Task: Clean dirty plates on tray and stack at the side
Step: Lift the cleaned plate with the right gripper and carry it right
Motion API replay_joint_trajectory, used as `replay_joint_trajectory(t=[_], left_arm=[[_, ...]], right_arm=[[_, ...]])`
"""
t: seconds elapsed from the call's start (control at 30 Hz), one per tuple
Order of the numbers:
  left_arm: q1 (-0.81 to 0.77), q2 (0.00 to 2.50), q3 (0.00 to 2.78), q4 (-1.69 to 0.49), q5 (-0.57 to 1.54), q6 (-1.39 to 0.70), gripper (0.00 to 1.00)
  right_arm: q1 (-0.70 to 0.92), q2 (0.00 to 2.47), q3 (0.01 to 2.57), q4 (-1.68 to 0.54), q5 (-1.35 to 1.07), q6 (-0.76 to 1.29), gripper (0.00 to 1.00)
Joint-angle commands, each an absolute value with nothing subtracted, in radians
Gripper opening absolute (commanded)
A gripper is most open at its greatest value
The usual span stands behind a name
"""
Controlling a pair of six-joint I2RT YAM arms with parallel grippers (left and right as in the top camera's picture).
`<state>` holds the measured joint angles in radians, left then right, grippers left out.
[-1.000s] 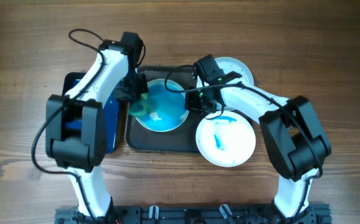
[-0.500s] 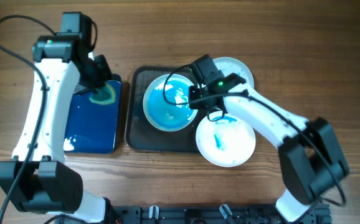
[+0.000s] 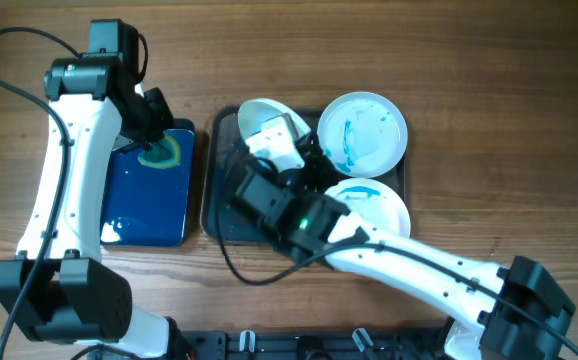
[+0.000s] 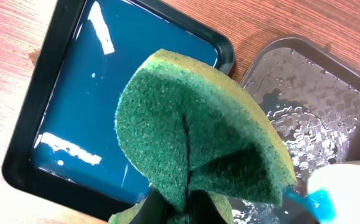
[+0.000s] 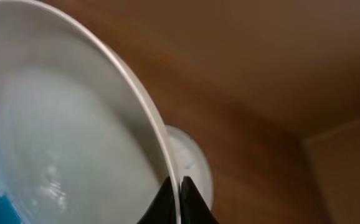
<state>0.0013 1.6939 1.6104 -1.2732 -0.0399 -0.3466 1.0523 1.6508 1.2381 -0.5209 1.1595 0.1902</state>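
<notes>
Setting: brown wood-grain table (image 3: 489,60), seen from above.

Largest item: large dark grey rectangular tray with raised rim (image 3: 213,200), mid-table, beaded with water inside. Just to its left, parted from it by a thin strip of wood: smaller glossy black-rimmed tray of blue liquid (image 3: 139,215).

Arms: left arm extended over the blue tray's far end. Right arm laid across the table front, ending at the grey tray's left end.

Plates: three round white plates with blue-teal smears.
- Far plate (image 3: 362,133): flat at the grey tray's right end, fully in view.
- Near plate (image 3: 384,200): also flat at the right end, partly hidden under the right arm.
- Held plate (image 3: 261,118): tipped up on edge above the grey tray's left end.

Right gripper (image 5: 177,186): clenched on the held plate, with the rim pinched between both fingertips in the wrist view.

Left gripper (image 4: 180,211): clamped on a folded green-and-yellow scouring sponge (image 4: 192,137), which hangs over the blue tray's far right corner.

Governing relation: held plate directly right of the sponge, near but not touching, across the gap between the two trays. Smeared white rim visible at lower right of the left wrist view. Left arm plainly the nearer for wiping; right arm occupied as holder.

Judgement: wiping step in hand, nothing stacked at the side yet. Calls for the right arm to turn the plate and lower it back to the grey tray. Cannot tell which face of the plate turns toward the sponge.
</notes>
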Motion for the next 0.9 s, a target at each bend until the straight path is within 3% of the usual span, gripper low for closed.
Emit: replay_joint_trajectory(t=[0.0,0.1,0.3,0.4,0.5,0.6,0.7,0.77,0.87], left_arm=[[0.002,1.689,1.613,-1.273,-0.041,-0.353,0.04],[0.002,1.689,1.613,-1.273,-0.030,-0.353,0.04],[0.002,1.689,1.613,-1.273,-0.023,-0.353,0.04],[0.002,1.689,1.613,-1.272,-0.023,-0.352,0.04],[0.002,1.689,1.613,-1.274,-0.023,-0.352,0.04],[0.002,1.689,1.613,-1.273,-0.022,-0.352,0.04],[0.002,1.689,1.613,-1.273,-0.015,-0.352,0.04],[0.002,1.689,1.613,-1.273,-0.011,-0.352,0.04],[0.002,1.689,1.613,-1.272,-0.012,-0.352,0.04]], right_arm=[[1.104,1.634,1.240,-0.396,1.495,0.015,0.04],[1.118,1.634,1.240,-0.247,1.521,-0.155,0.04],[1.118,1.634,1.235,-0.208,1.480,-0.181,0.05],[1.118,1.634,1.235,-0.343,1.256,-0.109,0.04],[1.090,1.634,1.235,-0.491,0.944,0.119,0.04],[0.973,1.598,1.238,-0.524,0.483,0.249,0.04],[0.838,1.539,1.238,-0.530,0.248,0.292,0.04],[0.668,1.472,1.238,-0.544,0.015,0.299,0.04],[0.432,1.396,1.238,-0.619,-0.102,0.344,0.04]])
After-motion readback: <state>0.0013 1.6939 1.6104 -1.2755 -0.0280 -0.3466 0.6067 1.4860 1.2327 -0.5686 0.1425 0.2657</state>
